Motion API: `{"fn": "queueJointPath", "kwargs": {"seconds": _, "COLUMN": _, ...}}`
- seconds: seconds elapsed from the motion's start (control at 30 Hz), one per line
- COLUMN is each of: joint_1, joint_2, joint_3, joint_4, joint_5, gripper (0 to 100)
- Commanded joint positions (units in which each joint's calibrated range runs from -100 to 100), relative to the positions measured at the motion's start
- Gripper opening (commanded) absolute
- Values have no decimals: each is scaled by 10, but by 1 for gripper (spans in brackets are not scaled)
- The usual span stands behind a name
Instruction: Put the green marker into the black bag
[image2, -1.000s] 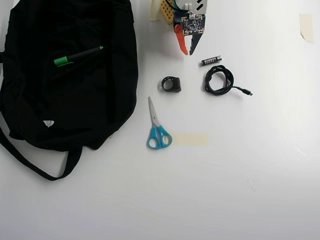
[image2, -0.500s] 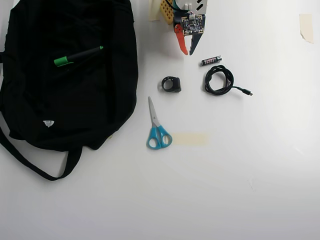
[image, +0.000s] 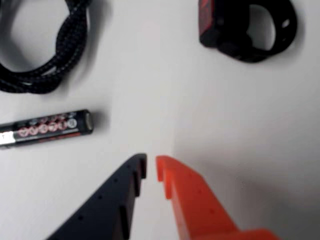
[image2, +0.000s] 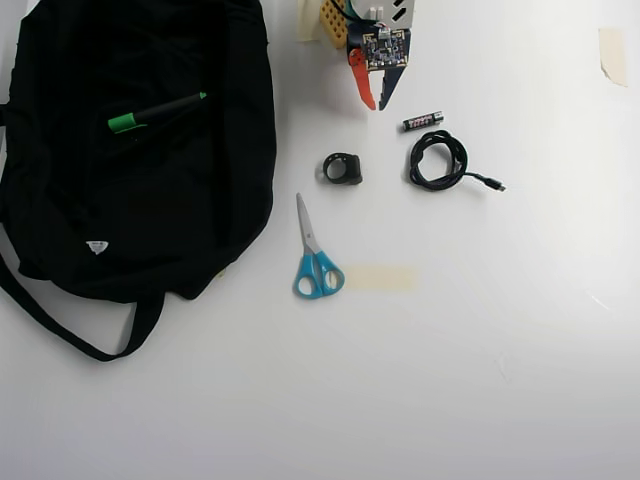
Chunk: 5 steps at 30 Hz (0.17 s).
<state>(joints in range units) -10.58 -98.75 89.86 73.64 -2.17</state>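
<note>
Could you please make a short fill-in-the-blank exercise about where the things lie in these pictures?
1. The green marker lies on the black ____.
2. The handles of the scissors are ____ in colour.
3. In the overhead view, the battery lies just above the coiled ____.
4. The gripper holds ____.

Missing words: bag; blue; cable; nothing

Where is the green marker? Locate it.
In the overhead view the green marker lies on the black bag at upper left, far left of the pincer.
</note>
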Motion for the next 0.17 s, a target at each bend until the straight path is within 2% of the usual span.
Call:
{"fn": "queueJointPath", "kwargs": {"seconds": 0.0, "joint_1": -2, "joint_2": -5, "joint_3": -2, "joint_4": 17, "joint_5": 1, "gripper": 2}}
{"fn": "queueJointPath", "kwargs": {"seconds": 0.13, "joint_1": -2, "joint_2": -5, "joint_3": -2, "joint_4": 17, "joint_5": 1, "gripper": 2}}
